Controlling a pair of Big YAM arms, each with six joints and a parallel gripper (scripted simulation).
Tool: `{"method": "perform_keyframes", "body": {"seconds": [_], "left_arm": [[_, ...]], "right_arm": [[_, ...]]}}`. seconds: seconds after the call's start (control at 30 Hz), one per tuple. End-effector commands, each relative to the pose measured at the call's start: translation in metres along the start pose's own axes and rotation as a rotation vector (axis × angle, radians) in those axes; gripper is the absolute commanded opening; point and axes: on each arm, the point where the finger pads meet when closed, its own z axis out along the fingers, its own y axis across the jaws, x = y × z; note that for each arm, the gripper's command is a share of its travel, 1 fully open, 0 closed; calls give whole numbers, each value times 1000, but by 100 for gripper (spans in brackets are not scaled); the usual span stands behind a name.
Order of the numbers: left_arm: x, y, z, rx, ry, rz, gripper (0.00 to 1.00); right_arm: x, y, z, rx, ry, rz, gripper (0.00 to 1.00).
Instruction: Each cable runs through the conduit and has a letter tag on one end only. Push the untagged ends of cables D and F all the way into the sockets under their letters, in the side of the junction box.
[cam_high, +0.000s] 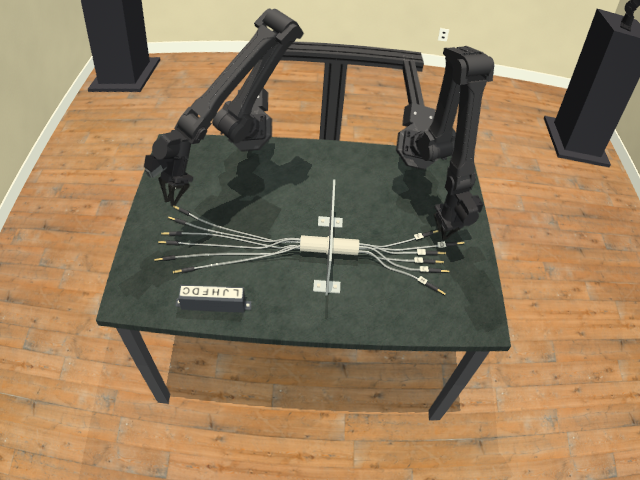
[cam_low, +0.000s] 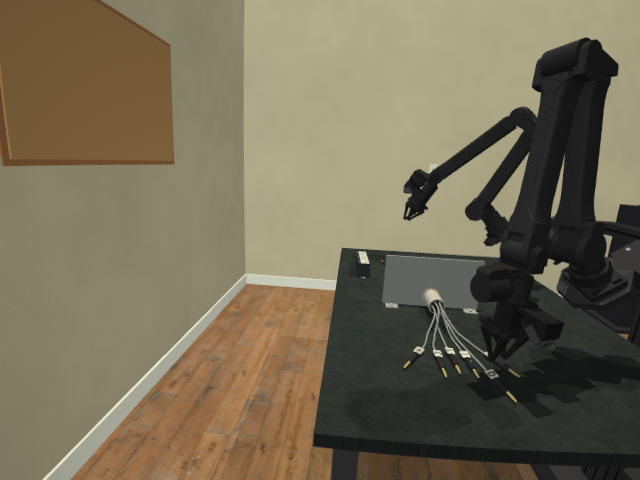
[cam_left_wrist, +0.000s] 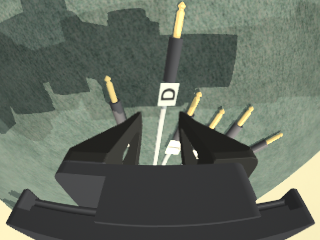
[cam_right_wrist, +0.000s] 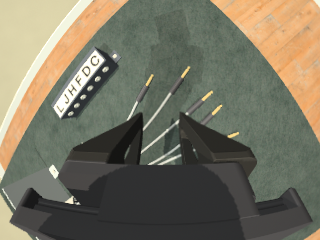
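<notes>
Conduit (cam_high: 314, 244) (cam_low: 433, 296) (cream, round) pierces flat panel (cam_high: 332, 206) (cam_low: 434, 273) (cam_right_wrist: 35, 192)

Top looks down over the whole table; exterior views it from one end
</notes>
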Motion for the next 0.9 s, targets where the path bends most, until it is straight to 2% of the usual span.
{"method": "perform_keyframes", "body": {"seconds": [0.0,0.07,0.23,0.4,0.47,0.57,0.87], "left_arm": [[21,10,13,11,10,-98,35],[21,10,13,11,10,-98,35],[28,39,18,-15,-10,-131,35],[29,53,19,-29,-25,-112,35],[30,48,19,-21,-26,-105,35],[30,45,18,-8,-25,-105,35],[30,45,18,-9,-24,-105,35]], "right_arm": [[-52,38,42,-47,2,200,35],[-52,38,42,-47,2,200,35],[-25,45,106,45,186,371,35],[9,51,150,163,320,466,35],[31,50,166,220,371,489,35],[45,53,180,265,408,505,35],[65,56,197,324,454,486,35]]}}
